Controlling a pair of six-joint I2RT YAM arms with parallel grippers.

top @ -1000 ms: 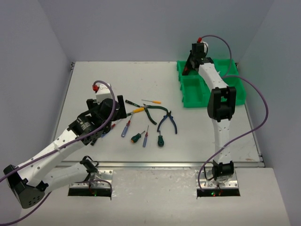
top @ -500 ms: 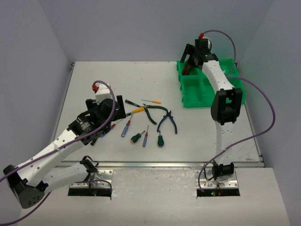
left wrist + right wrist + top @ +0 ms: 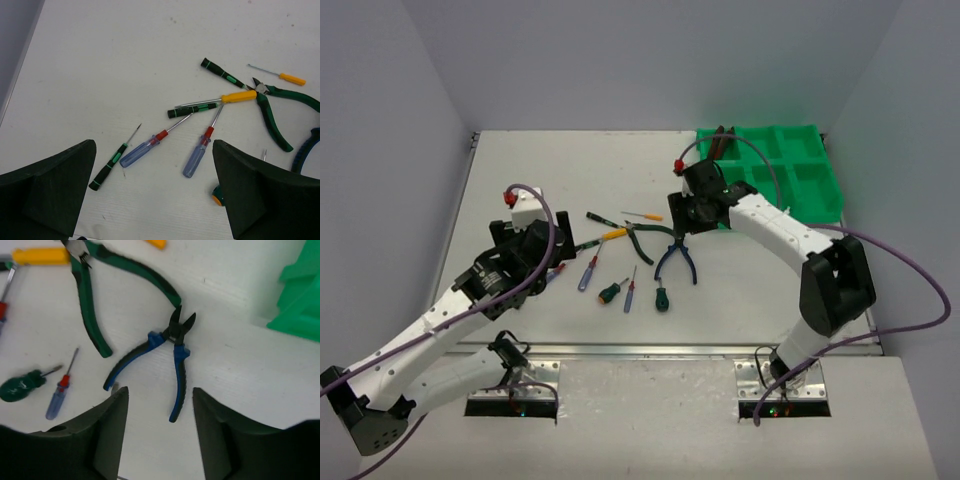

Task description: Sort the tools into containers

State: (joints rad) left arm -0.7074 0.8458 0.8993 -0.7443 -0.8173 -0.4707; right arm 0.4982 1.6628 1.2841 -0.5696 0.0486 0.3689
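Several tools lie mid-table: blue-handled pliers, green-handled pliers, a yellow-handled screwdriver, a blue-handled screwdriver and stubby green ones. The green tray stands at the back right, with red-black pliers in its back-left compartment. My right gripper is open and empty, hovering just over the blue pliers, whose handles point toward my right gripper. My left gripper is open and empty, with two blue-handled screwdrivers just ahead of it.
A thin orange screwdriver and a black-green one lie behind the pile. A small black-green screwdriver lies near my left finger. The tray's corner is right of the blue pliers. Grey walls close in three sides.
My right arm has swung away from the tray, forward and left, to above the blue pliers. My left gripper has drawn back a little toward the near left.
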